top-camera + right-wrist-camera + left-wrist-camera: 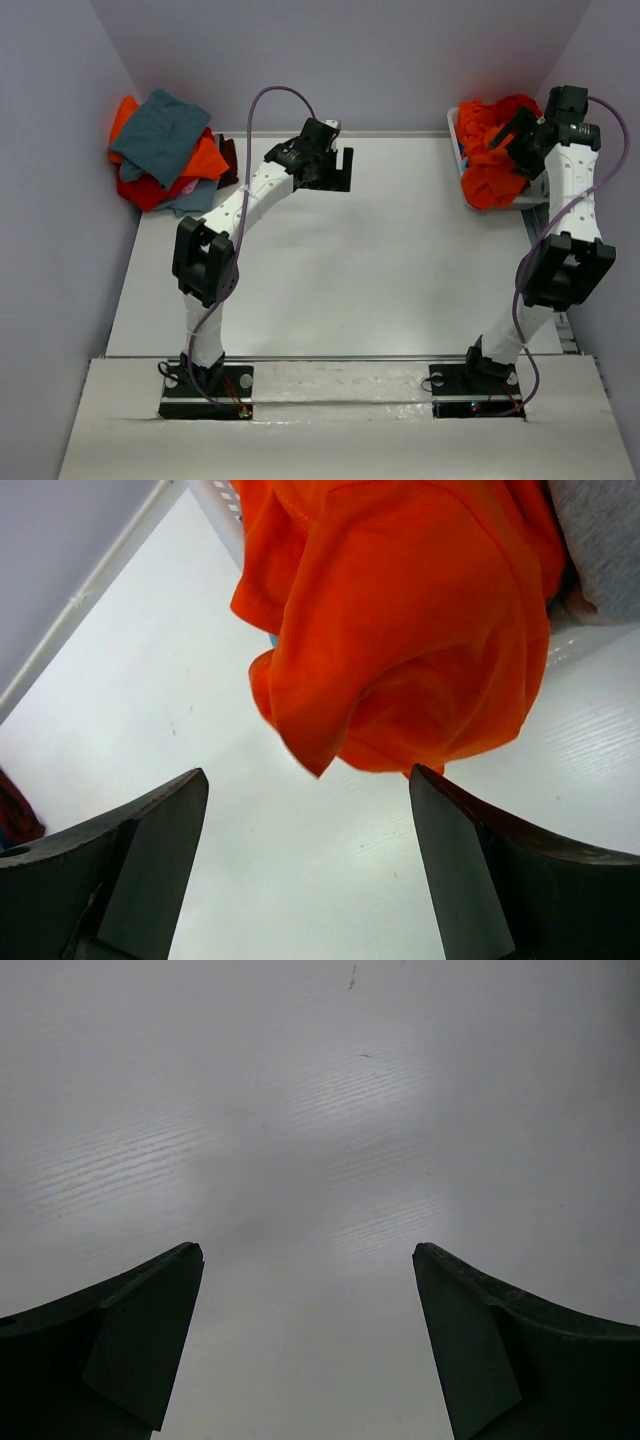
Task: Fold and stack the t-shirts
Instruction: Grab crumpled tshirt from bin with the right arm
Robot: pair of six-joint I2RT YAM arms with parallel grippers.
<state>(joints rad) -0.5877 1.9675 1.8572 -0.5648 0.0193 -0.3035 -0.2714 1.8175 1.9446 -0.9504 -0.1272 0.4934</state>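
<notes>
My right hand (305, 780) gapes empty just before the orange t-shirt (400, 630) drooping over the bin (218, 498) at the table's (300, 900) far right, and a careless pinch might drag the bin or the grey shirt (600, 540) along.

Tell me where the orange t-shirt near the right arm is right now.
Top view, far right corner: the orange t-shirt spills over the rim of the white bin, directly in front of the open right gripper.

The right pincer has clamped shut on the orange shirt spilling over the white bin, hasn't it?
Not quite. The right wrist view shows the right pincer wide open, gripping nothing. The orange shirt does spill over the white bin, just ahead of it.
</notes>
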